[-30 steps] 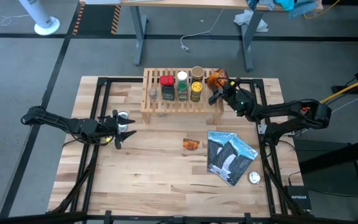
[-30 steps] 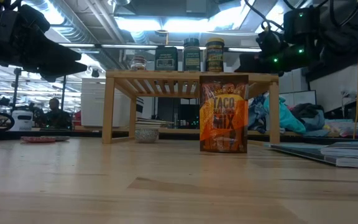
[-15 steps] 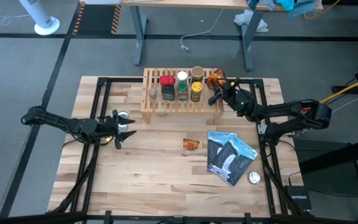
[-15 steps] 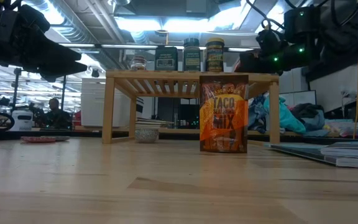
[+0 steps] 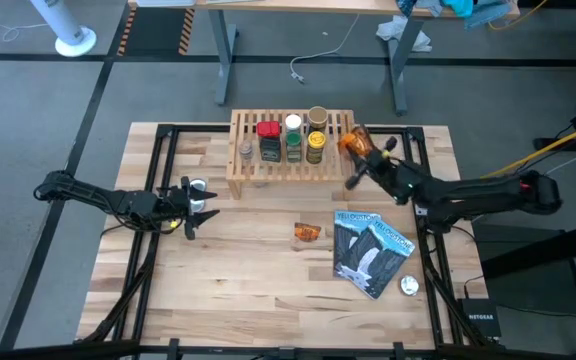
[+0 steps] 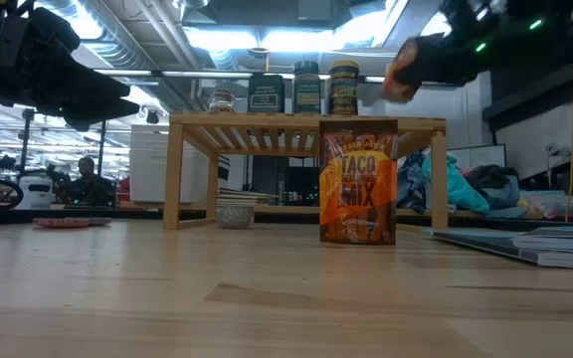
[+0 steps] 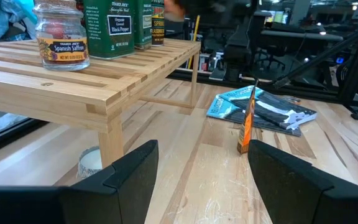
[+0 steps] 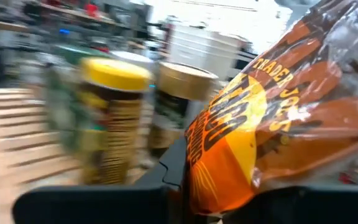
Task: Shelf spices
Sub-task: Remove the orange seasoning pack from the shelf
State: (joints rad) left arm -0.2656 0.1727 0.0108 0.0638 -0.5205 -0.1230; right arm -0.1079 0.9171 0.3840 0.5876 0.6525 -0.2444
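Observation:
The light-wood shelf [image 5: 278, 168] stands at the table's far middle with several spice jars [image 5: 290, 140] and a dark tin upright on its slats. My right gripper [image 5: 356, 152] hovers at the shelf's right end, shut on an orange crinkly packet [image 5: 350, 143]; the low view shows it blurred, high up [image 6: 406, 72]. A second orange packet [image 6: 358, 184] stands upright on the table in front of the shelf. My left gripper [image 7: 201, 180] waits open and level at the table's left [image 5: 203, 207], with nothing between its fingers. My right gripper pinches the orange packet between its two fingers, which come at it about level from the table's right side. The packet's crinkled body [image 8: 229, 174] fills the space just past the fingers. It is lifted clear, above the shelf top's height.
Two blue-and-black glossy magazines [image 5: 368, 250] lie flat at the table's right, with a silver disc [image 5: 409, 286] near the right front. A small white cup [image 6: 235, 214] sits under the shelf's left end. Bare wood lies at the table's near middle.
My right gripper has risen and drawn back from the shelf's right end toward the table's near side, moving fast in the last half second. The orange packet has gone with it, off the slats and clear of the shelf.

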